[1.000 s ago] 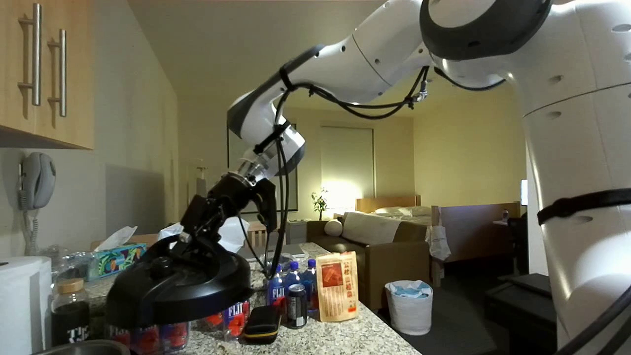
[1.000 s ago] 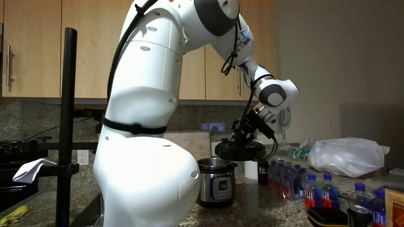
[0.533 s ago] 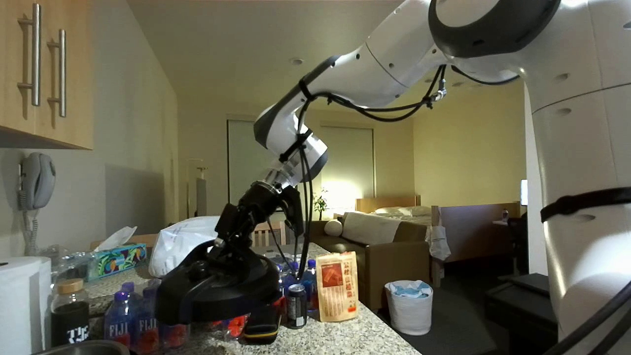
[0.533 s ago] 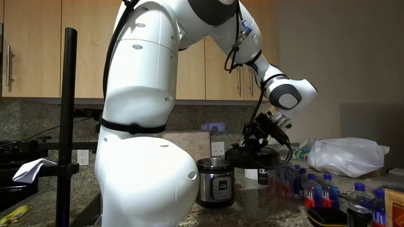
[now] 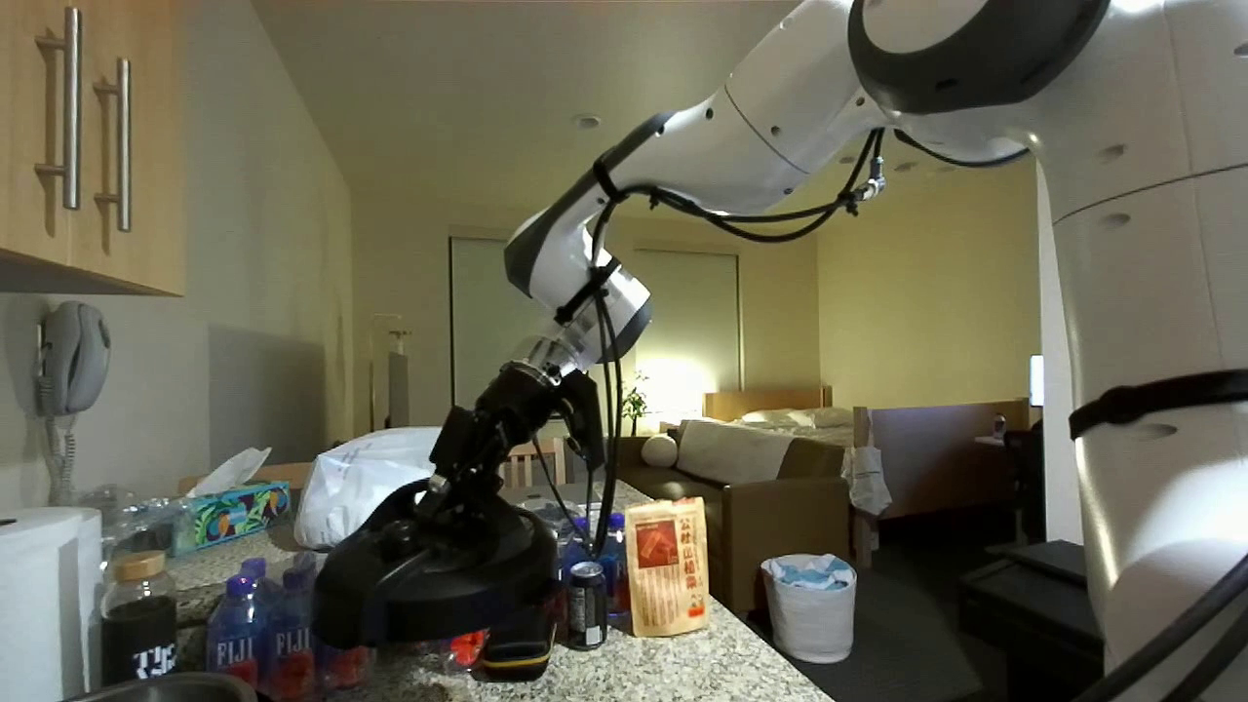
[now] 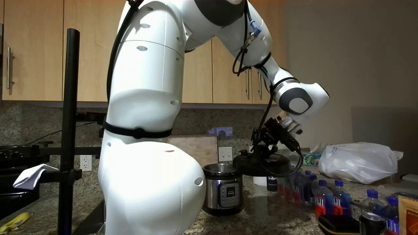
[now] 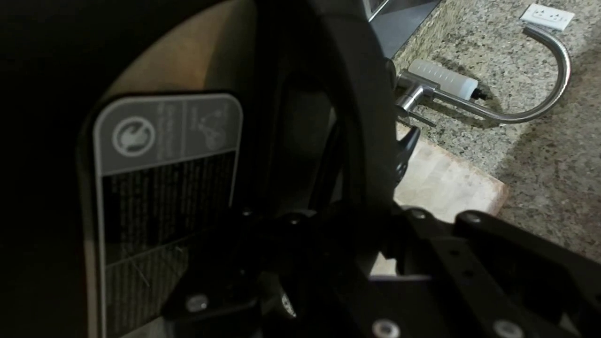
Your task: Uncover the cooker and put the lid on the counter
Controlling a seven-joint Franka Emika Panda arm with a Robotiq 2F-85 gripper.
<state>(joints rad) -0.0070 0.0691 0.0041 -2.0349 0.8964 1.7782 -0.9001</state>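
Open counter point(image 6: 267, 213), edge of cooker point(image 6: 225, 192) to bottles point(image 6: 324, 199), tool point(image 6: 262, 147) gripping raised lid point(image 5: 439, 590)

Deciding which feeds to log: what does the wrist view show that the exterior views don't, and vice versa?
Wrist view only: the curved metal faucet, the translucent white plastic bottle and the grey-and-black printed label.

Exterior views only: the clear plastic water bottles with blue caps and the crumpled white plastic bag.

Shared: the glossy black domed lid and the black gripper holding it.
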